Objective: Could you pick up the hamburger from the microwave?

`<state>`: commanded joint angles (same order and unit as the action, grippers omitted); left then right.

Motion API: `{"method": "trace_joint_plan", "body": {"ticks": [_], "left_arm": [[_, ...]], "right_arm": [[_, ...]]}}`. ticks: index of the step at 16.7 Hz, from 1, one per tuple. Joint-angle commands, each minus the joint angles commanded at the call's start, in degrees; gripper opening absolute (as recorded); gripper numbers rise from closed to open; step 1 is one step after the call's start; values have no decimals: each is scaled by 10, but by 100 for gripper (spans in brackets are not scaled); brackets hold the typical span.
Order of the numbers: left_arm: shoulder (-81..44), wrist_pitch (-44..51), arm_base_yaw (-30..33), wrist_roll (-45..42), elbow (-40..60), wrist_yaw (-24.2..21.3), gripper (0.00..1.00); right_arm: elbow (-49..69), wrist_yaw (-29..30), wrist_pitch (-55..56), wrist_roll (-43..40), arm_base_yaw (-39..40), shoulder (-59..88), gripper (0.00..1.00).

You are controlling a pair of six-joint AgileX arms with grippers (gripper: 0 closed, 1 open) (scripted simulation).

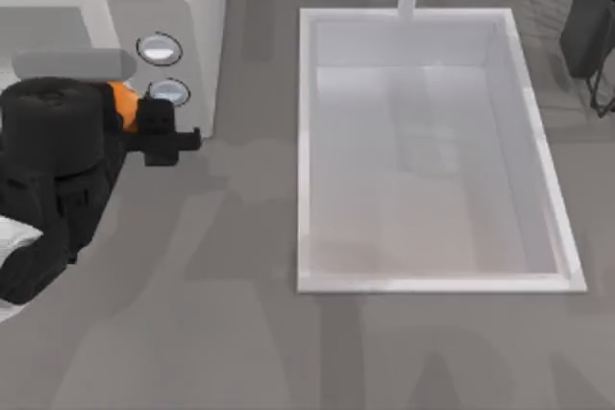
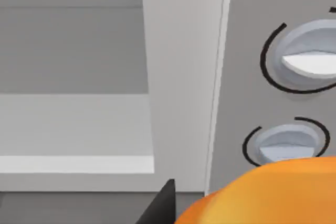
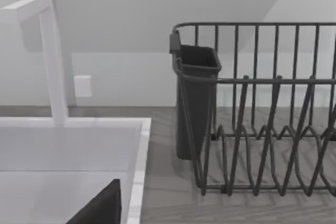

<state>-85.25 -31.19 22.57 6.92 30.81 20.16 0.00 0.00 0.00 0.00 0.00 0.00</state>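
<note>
Left gripper (image 1: 144,120): upper left of top view, clenched on the hamburger (image 1: 122,103).
Hamburger: just before the microwave (image 1: 197,7) knobs (image 1: 159,49).
Risk: a shallow hold could let it slip.
Right arm: parked, fingers unreadable.

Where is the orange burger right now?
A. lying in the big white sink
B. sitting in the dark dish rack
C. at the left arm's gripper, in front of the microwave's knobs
C: the hamburger shows orange at the left gripper, just in front of the microwave and its two round knobs.
</note>
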Motion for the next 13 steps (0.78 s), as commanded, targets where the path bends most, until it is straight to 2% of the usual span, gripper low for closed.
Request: {"method": "trace_joint_plan", "body": {"ticks": [8,13], "left_arm": [[-227,-334,4,0,-74,-4,0],[-282,-401,3,-1,-97,-7,0]], "right_arm": [[0,0,0,0,0,0,100],[0,0,0,0,0,0,100]]}}
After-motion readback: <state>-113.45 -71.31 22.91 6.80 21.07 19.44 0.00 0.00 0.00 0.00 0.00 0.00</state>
